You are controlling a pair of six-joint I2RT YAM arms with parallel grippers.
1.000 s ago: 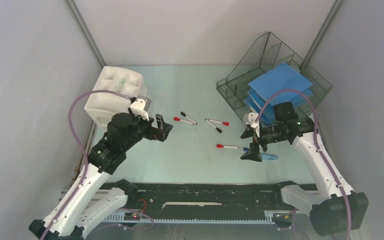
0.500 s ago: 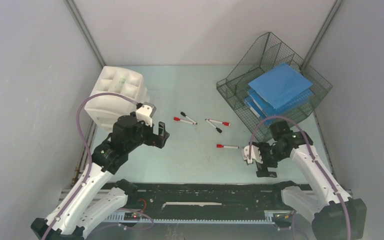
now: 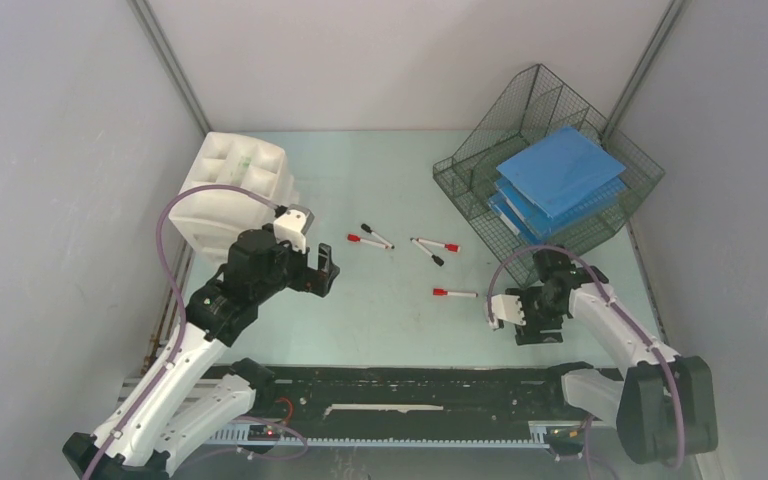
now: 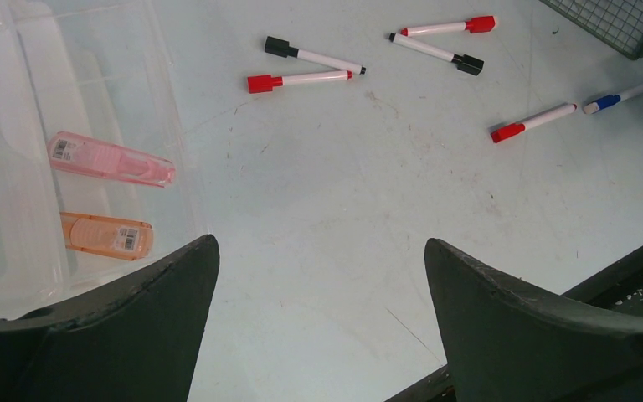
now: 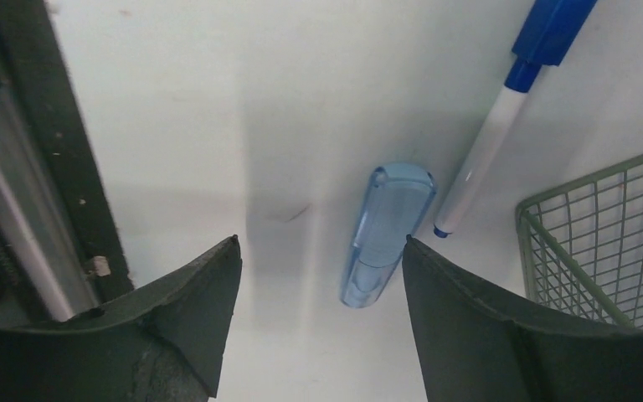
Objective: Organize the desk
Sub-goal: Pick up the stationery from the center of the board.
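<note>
Top view: the desk [image 3: 390, 315] fills the floor of the grey-walled cell, with its black rail [image 3: 410, 395] at the near edge. On it stand a drawer unit [image 3: 230, 185] far left and a mesh tray [image 3: 480, 170] far right. Loose markers [image 3: 433, 246] lie between them. The left gripper [image 3: 322, 268] hangs near the drawer unit. The right gripper [image 3: 532, 330] points down at the desk just in front of the tray.

Left wrist: the left fingers are spread wide with only bare desk between them, so they hold nothing. An open drawer [image 4: 17, 209] at the left holds a pink and an orange piece.

Right wrist: these jaws also gape wide and grip nothing. A clear blue case [image 5: 388, 234] lies flat between them, close to the right-hand finger. A blue marker [image 5: 502, 126] lies just beside it, perhaps touching.

The step in hand looks like picking up the case. The fingers already straddle its narrow width, which is the right grip. It would help to shift sideways until the case is centred. Then descend so the marker stays outside the far finger and the tray corner is not caught. Close gently, since smooth plastic may slip or pivot.
</note>
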